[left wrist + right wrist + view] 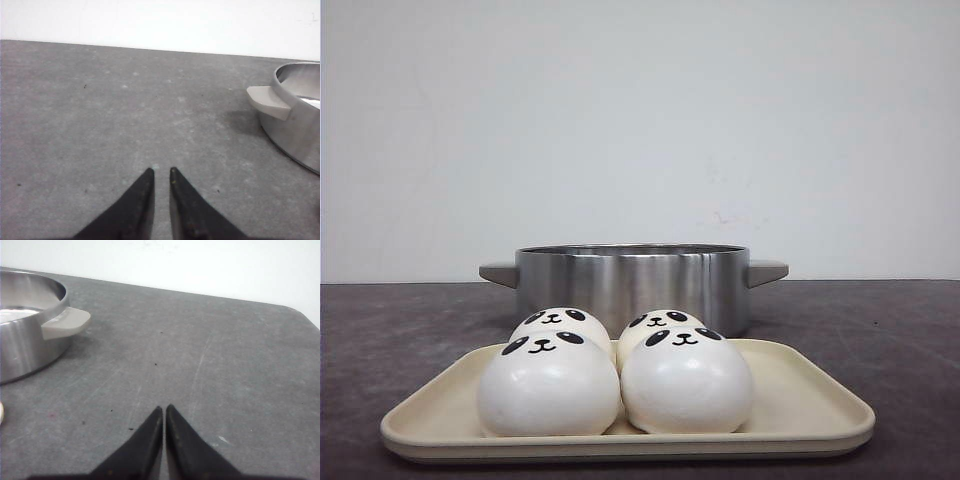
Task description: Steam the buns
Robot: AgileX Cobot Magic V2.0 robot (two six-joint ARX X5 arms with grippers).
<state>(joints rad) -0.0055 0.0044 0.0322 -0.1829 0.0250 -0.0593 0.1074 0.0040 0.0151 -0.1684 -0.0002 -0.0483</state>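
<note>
Meanwhile, four buns [616,372] on tray [800,405], well apart from both clenched, empty hands [161,172] [164,409].

Four white dome-shaped buns [615,375] with black panda faces sit upright on a tray [810,405]. They are packed two by two, touching, faces forward.

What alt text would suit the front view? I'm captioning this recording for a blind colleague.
Four white panda-faced buns sit two by two on a cream tray at the near edge of a dark grey table. Behind the tray stands an open steel pot with two beige handles, against a plain white wall. No robot arm shows in this view.
</note>
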